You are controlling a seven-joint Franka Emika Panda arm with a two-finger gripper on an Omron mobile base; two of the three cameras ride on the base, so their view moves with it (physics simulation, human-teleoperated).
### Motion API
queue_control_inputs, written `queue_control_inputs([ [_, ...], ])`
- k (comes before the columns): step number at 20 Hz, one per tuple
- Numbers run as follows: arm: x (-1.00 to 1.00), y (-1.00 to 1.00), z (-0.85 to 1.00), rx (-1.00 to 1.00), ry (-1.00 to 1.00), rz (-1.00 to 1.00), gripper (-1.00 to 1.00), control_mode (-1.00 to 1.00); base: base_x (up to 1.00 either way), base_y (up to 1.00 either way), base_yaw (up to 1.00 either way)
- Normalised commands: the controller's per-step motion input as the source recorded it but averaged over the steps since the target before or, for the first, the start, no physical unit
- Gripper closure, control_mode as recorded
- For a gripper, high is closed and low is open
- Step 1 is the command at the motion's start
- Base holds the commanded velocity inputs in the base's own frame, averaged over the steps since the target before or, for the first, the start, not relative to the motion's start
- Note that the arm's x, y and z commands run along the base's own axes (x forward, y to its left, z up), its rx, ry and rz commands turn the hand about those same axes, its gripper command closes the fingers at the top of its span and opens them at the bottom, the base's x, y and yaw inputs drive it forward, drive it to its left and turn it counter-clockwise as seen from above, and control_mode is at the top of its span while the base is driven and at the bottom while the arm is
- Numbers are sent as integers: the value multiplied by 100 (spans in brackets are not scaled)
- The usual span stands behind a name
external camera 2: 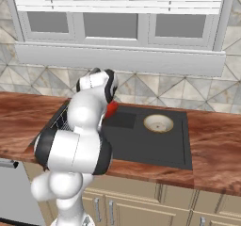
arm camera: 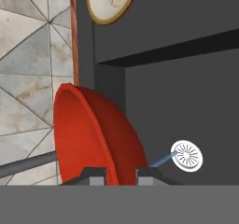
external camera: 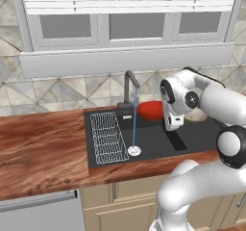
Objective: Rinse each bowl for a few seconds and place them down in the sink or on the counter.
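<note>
Hand view: my gripper (arm camera: 120,171) pinches red bowl (arm camera: 93,134) by its rim, above sink (external camera: 202,134) | stream (external camera: 134,119) falls right of bowl | risk: thin edge grip may slip | cream bowl (external camera 2: 158,123) stays unrinsed.

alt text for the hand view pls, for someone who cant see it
The gripper pinches the rim of a red bowl held on edge above the black sink. Right of it, a thin stream of water runs to the round silver drain; a cream bowl sits at the top.
</note>
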Motion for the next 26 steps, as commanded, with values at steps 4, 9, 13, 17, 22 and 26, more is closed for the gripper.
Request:
queue_control_inputs([
  [4,-16,-27,51,-7,0,-8,100,-100,0,0,0],
  [9,-18,-41,43,-5,2,-13,100,-100,0,0,0],
  [13,-25,-52,35,-1,7,-21,100,-100,0,0,0],
  [17,-23,-46,31,0,10,-23,100,-100,0,0,0],
  [22,-16,-31,37,-1,10,-22,100,-100,0,0,0],
  [26,-11,-15,45,0,7,-19,100,-100,0,0,0],
])
